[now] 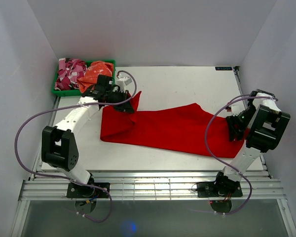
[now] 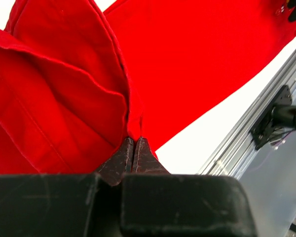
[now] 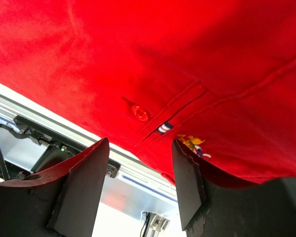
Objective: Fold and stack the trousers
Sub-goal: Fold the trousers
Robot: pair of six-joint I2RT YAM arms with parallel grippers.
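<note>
The red trousers [image 1: 172, 128] lie stretched across the white table, nearly from side to side. At their left end a flap of cloth rises to my left gripper [image 1: 126, 106]. In the left wrist view this gripper [image 2: 132, 139] is shut on a fold of the trousers [image 2: 187, 64], and the cloth fans out from its tips. My right gripper [image 1: 235, 129] is at the trousers' right end. In the right wrist view it [image 3: 140, 148] stands open at the hem of the waist part [image 3: 163, 49], close to a red button [image 3: 139, 112], with nothing pinched between its fingers.
A green bin [image 1: 55, 92] at the back left holds a pink-and-white patterned garment [image 1: 69, 71] and an orange-red cloth [image 1: 96, 71]. An aluminium rail [image 1: 148, 187] runs along the table's near edge. Grey walls close in the sides and back.
</note>
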